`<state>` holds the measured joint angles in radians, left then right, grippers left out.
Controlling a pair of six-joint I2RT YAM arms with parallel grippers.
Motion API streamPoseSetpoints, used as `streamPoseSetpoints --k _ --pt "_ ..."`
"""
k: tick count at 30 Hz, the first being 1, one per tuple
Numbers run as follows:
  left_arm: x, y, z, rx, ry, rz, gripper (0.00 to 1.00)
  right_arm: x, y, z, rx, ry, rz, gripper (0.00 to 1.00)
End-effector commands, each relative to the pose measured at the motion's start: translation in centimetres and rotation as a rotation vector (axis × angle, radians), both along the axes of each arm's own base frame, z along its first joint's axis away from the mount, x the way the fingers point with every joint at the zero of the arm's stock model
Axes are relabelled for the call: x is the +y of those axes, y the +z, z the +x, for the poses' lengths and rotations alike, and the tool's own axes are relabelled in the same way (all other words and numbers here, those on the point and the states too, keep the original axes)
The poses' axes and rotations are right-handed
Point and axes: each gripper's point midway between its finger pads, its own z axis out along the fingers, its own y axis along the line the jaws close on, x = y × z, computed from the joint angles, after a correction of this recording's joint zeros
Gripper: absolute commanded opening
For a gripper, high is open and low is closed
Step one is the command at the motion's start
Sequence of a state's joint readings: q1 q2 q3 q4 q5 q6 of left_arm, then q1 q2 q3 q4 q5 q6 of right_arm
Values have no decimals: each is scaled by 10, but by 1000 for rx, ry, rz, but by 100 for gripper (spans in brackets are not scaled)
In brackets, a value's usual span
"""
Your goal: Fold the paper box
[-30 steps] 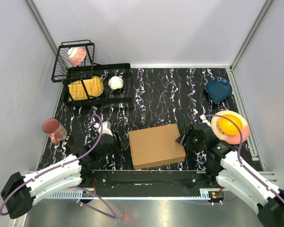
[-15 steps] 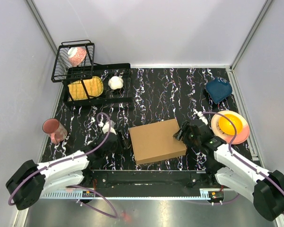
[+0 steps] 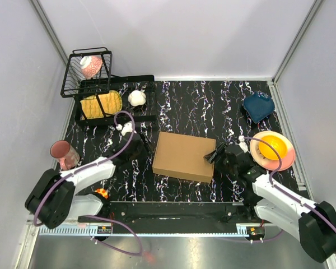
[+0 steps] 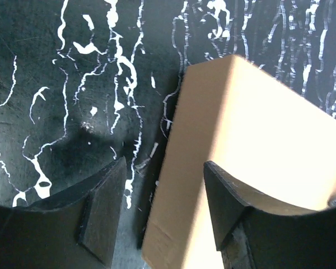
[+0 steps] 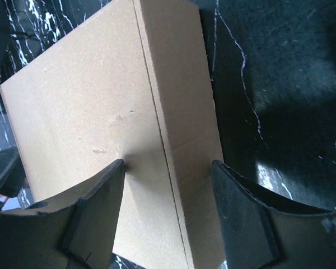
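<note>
The left end effector [image 4: 162, 210] stands open, its jaws just outside the left edge of the paper box [image 3: 183, 156]. One finger [image 4: 103, 216] is over bare bench [image 3: 185, 106] with a dark gap to the cardboard, and the other is just short of the box top. The right end effector [image 5: 168, 218] is open as well and straddles the box's right edge, one finger over the top panel and the other down beside the side wall. Whether any pad actually touches the cardboard cannot be told. The box lies closed and flat at the middle of the bench, turned a little askew, between the two arms. The left wrist view cuts off most of it. From above, the black fingertips merge with the dark marbled bench and are hard to make out.
</note>
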<state>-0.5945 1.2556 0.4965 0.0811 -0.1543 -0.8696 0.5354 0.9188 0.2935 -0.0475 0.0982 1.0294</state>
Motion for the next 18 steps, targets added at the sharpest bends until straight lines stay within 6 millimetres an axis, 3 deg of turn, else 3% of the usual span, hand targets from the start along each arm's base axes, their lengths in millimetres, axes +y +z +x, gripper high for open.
streamPoseSetpoints --k 1,2,4,5,10,14,17,18 --pt "-2 53 7 -117 -7 -47 62 -15 15 -4 -2 -21 -89 71" --pt "7 67 5 -154 10 -36 63 -20 28 -2 -40 -26 -102 72" --pt "25 69 -3 -151 47 16 64 -32 50 2 -79 -62 -147 80" --pt "34 83 -4 -197 75 24 65 -35 59 3 -109 -57 -169 82" --pt "67 100 -16 -229 165 85 71 -50 106 14 -180 -73 -275 86" --pt "73 120 -22 -276 219 5 77 -36 148 15 -318 28 -238 85" --pt "70 121 -23 -275 194 2 74 -34 165 12 -379 63 -232 86" --pt "69 118 -25 -258 178 22 78 -31 171 10 -397 84 -226 86"
